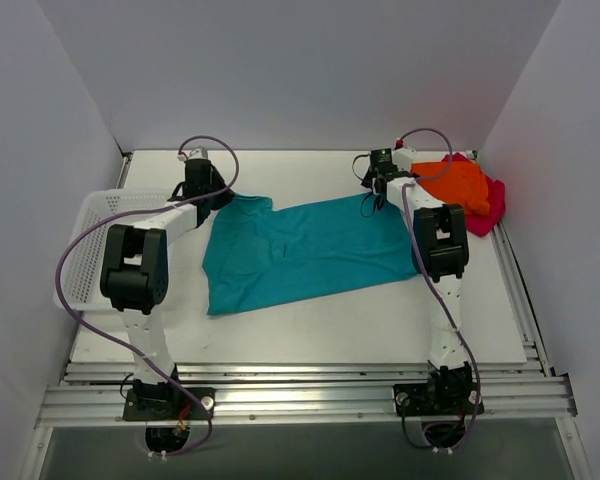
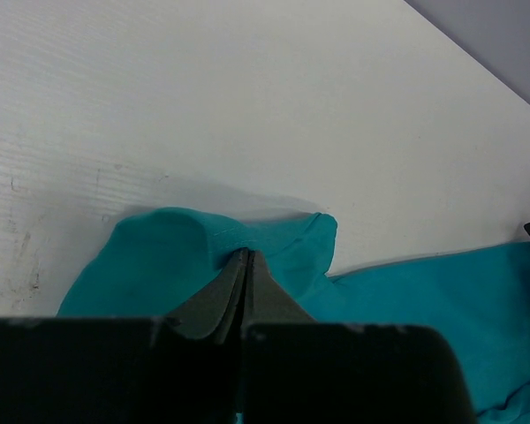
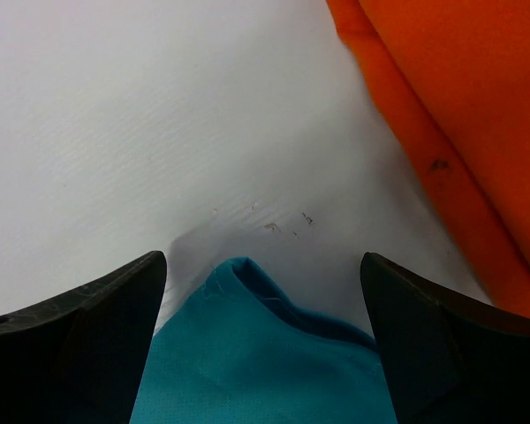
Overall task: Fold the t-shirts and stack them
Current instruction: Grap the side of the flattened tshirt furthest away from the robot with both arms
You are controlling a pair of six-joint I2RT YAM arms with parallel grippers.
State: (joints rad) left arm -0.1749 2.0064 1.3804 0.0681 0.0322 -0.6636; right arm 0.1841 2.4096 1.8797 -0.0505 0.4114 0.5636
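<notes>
Here the teal t-shirt (image 1: 300,255) stretches sideways: left gripper (image 2: 246,258) pinches 1 end, right gripper (image 3: 263,261) gapes astride the other end.

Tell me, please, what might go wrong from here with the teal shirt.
The left gripper pinches only a small fold of the teal t-shirt, so a pull may slip it free. The right gripper, jaws open, straddles the opposite corner without gripping; it sits near the orange t-shirt and might snag that too.

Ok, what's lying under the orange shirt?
A magenta-pink shirt sticks out past the right edge of the orange shirt. The rest of it is covered, so its fold can't be seen.
</notes>
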